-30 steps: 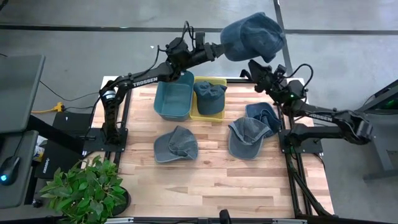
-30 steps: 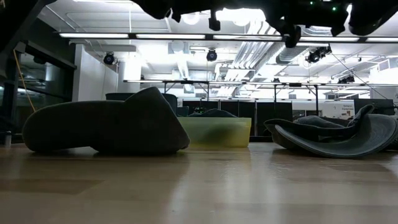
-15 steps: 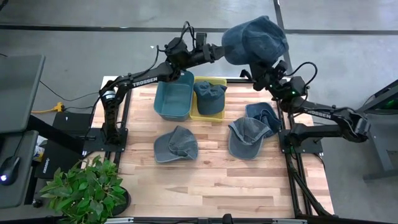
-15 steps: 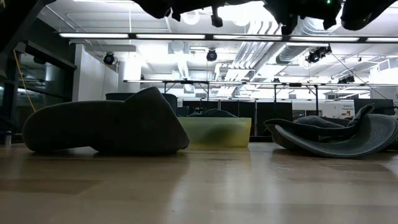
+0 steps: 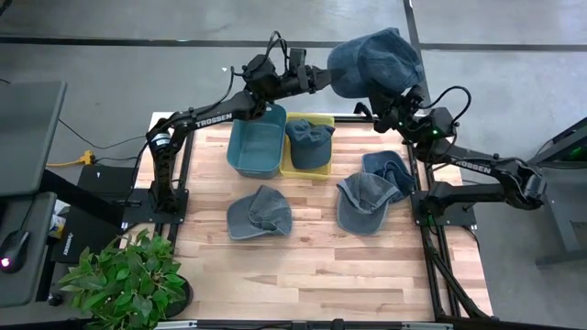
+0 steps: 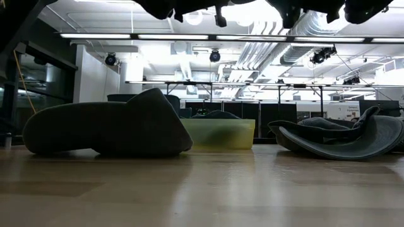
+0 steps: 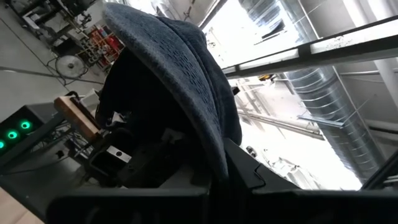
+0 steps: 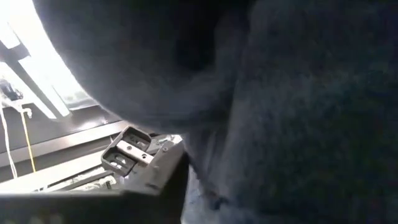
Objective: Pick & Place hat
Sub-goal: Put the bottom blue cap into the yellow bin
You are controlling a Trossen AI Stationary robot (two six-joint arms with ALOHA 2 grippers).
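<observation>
The left gripper point(image 5: 323, 75) holds a blue hat point(image 5: 376, 60) high in the air past the table's point(image 5: 303, 266) far edge, its fingers clamped on the fabric at the hat's left side. In the high view the hat's long axis runs roughly left to right, from the left gripper toward the right arm, with the rounded crown bulging up toward the camera. In the left wrist view the hat point(image 7: 180, 81) drapes over the gripper like a hood, its hollow underside facing down.

The right gripper point(image 5: 393, 103) sits directly under the hat's right end, pushed up against the cloth; the right wrist view is filled with dark blue fabric point(image 8: 298, 112), and whether its fingers have caught the hat cannot be told.

On the table, a blue bin point(image 5: 256, 147) and a yellow bin point(image 5: 306, 147) stand side by side, the yellow one holding another cap point(image 5: 309, 135). Three more caps lie on the wood: one near the middle point(image 5: 260, 213), two at the right point(image 5: 365, 200) point(image 5: 389, 169).
</observation>
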